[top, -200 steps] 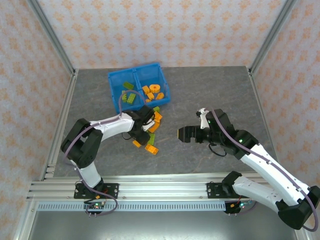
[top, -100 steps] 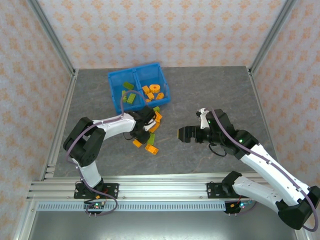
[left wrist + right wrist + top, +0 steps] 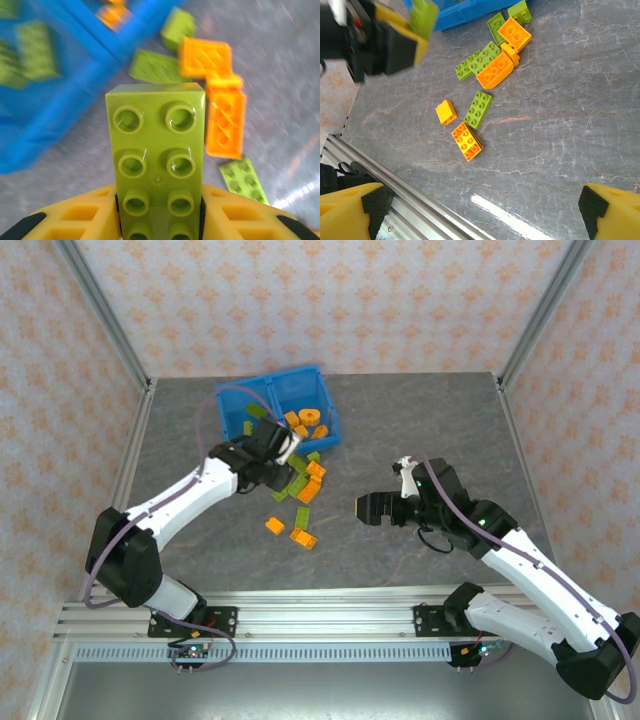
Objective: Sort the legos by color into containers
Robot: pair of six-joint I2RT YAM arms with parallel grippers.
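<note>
Our left gripper (image 3: 283, 450) has come up off the desk (image 3: 400, 420), squeezing a green lego (image 3: 156, 150), with the blue bin (image 3: 60, 95) just ahead.

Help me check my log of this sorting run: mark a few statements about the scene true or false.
1. The left gripper is shut on a green brick. True.
2. The right gripper holds an orange brick. False: its jaws are wide apart with nothing between them.
3. In the top view, the right-hand compartment of the blue bin holds orange bricks. True.
4. Every brick is already in the bin. False: loose bricks, both orange and green, lie on the table.
</note>
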